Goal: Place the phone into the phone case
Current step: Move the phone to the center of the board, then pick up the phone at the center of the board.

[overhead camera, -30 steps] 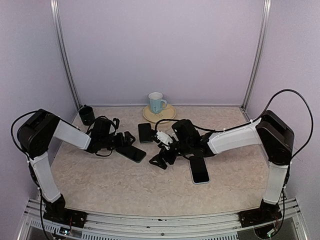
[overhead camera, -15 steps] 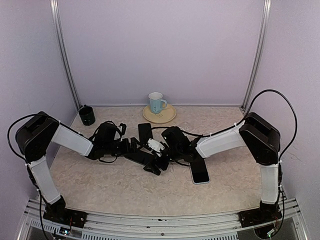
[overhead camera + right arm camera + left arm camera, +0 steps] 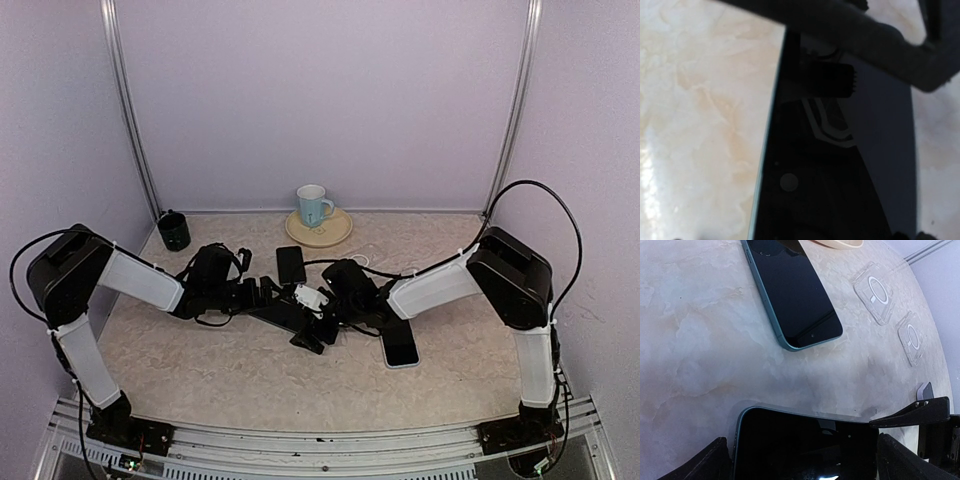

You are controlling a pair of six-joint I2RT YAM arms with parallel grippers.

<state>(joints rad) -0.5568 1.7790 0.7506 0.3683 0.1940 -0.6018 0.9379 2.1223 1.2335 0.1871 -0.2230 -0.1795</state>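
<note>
A dark phone [image 3: 287, 312] with a teal edge lies flat on the marble table between my two grippers. My left gripper [image 3: 267, 297] is open and straddles one end of it; in the left wrist view the phone [image 3: 805, 445] nearly fills the gap between the fingers [image 3: 707, 465]. My right gripper [image 3: 313, 324] is open over the other end, and the phone [image 3: 835, 175] fills the right wrist view. Two clear phone cases [image 3: 874, 292] [image 3: 911, 336] lie flat farther off in the left wrist view.
A second dark phone [image 3: 291, 265] lies just behind the grippers. A third phone [image 3: 400, 345] with a pale rim lies at the right. A mug on a saucer [image 3: 335, 233] stands at the back and a dark cup [image 3: 173, 231] at the back left.
My right arm has come down to the middle phone. My left gripper has moved right along that phone. Both have stayed open.
</note>
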